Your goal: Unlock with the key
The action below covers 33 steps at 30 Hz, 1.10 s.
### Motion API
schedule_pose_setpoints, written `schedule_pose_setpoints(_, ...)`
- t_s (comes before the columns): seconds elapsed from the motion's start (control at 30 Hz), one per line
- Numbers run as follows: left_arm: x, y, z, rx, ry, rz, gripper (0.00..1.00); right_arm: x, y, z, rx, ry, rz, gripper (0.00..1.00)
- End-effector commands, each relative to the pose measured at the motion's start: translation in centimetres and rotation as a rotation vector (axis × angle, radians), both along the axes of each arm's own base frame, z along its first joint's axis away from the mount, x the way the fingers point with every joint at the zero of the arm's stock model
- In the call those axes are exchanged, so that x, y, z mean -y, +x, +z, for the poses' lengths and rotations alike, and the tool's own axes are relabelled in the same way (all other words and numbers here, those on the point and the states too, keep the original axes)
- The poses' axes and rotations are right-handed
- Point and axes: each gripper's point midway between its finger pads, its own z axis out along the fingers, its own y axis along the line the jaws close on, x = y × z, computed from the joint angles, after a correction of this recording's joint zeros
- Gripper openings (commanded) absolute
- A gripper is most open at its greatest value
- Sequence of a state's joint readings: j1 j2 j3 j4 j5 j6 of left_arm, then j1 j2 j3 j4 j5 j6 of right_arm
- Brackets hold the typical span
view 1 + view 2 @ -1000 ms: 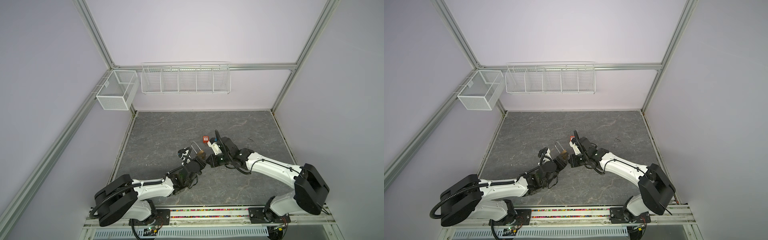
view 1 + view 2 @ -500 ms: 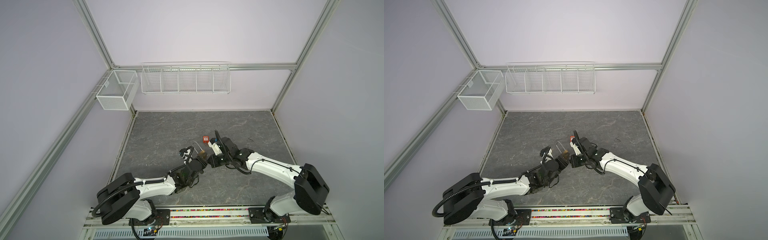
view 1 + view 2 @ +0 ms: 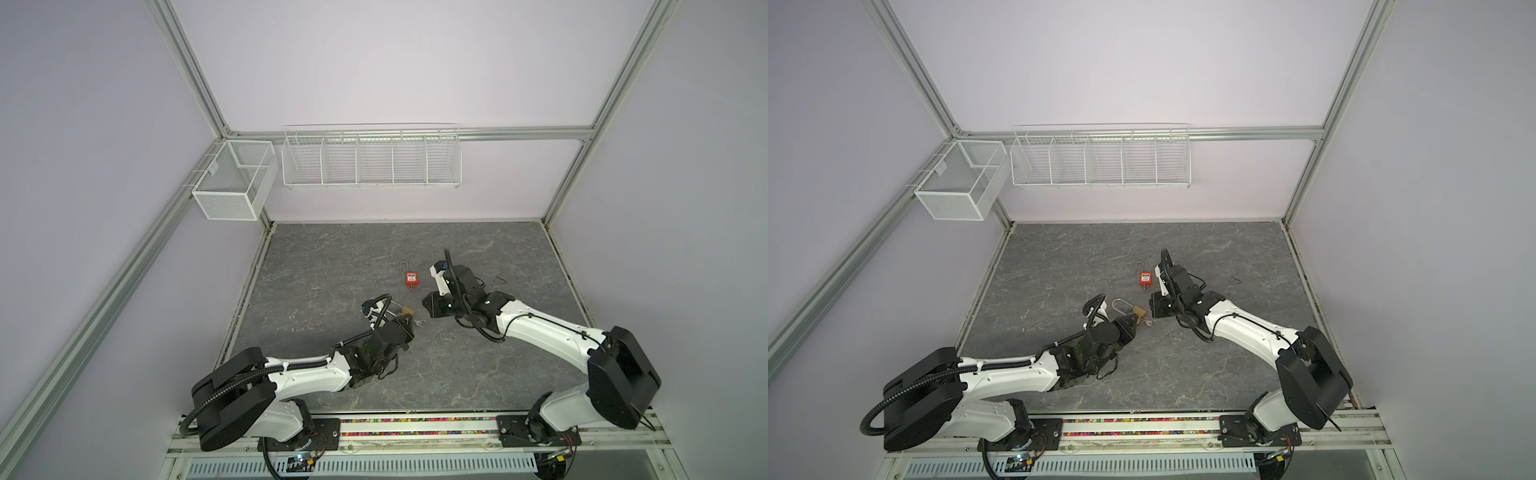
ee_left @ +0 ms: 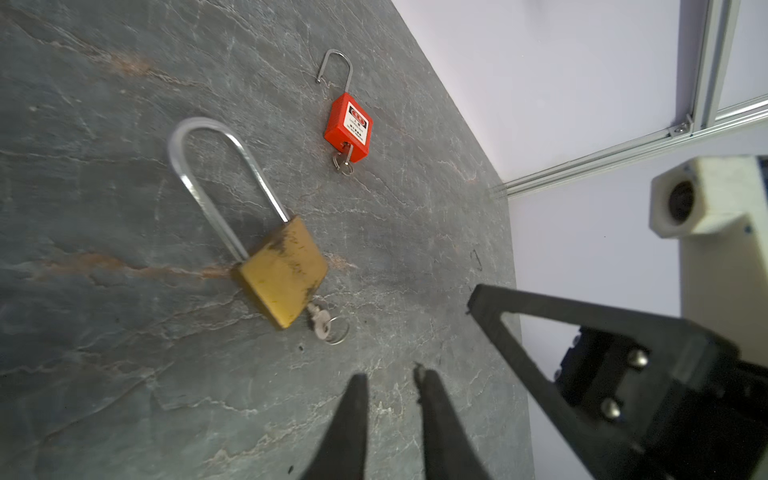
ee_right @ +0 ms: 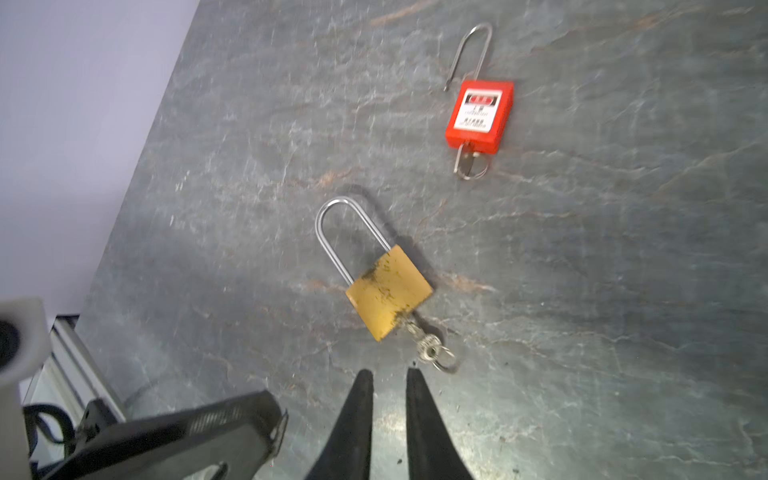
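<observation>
Brass padlock (image 4: 282, 272) lies flat just ahead of your left gripper (image 4: 390, 384), key (image 4: 320, 324) in its keyhole, shackle seated. Red padlock (image 4: 348, 126) beyond is already open. Both grippers hold nothing: left shut, right gripper (image 5: 388, 378) slightly parted.

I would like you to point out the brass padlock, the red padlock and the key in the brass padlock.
brass padlock (image 4: 282, 272), left wrist view, on its brass body.
red padlock (image 5: 480, 114), right wrist view, on its red body.
key (image 4: 319, 323), left wrist view, on the key's head under the brass body.
</observation>
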State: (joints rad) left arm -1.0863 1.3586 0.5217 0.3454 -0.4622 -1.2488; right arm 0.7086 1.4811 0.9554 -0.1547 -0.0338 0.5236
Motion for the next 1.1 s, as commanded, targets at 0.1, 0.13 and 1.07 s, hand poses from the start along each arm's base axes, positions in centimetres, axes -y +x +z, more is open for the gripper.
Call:
schedule_pose_setpoints(0.1,-1.8,0.6,-0.6,-0.004,0.034,0.034,0.00,1.0,0.2,1.0,0.057,0.013,-0.040,0.23)
schedule_pose_setpoints(0.13,-2.1,0.9,-0.5,-0.001,0.051,0.029,0.00,1.4,0.0,0.8,0.053,0.008,-0.045,0.25)
schedule_pose_setpoints(1.07,-11.7,2.2,2.0,-0.144,-0.077,-0.028,0.73,-4.0,1.3,-11.4,0.123,-0.547,0.582,0.94)
